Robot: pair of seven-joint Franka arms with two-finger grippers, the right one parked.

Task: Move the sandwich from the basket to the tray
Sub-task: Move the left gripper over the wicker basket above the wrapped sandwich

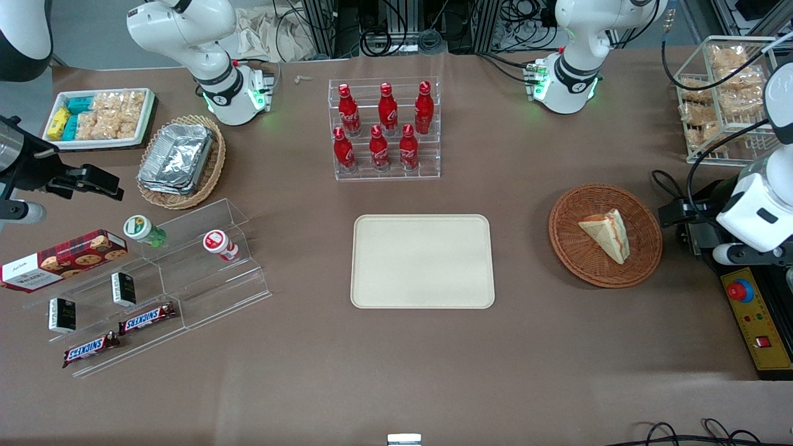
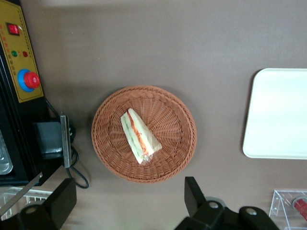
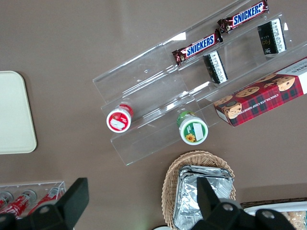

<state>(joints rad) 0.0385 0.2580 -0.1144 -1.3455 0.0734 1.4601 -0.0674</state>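
Tool (image 2: 127, 203) hung high above basket (image 2: 178, 158), fingers spread wide, holding nothing. Sandwich (image 2: 139, 135) lay in basket; tray (image 2: 280, 115) bare, well apart.

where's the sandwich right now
The sandwich lies in the basket, toward the working arm's end of the table beside the tray; the open gripper hovers above.

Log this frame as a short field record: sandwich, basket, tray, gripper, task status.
sandwich: sandwich lies in the basket, filling edge visible
basket: basket on the table, toward the working arm's end
tray: tray beside the basket, nothing on it
gripper: gripper open, held above the table next to the basket, touching nothing
other items: bottle rack farther from the front camera than the tray
task status: sandwich not yet picked up
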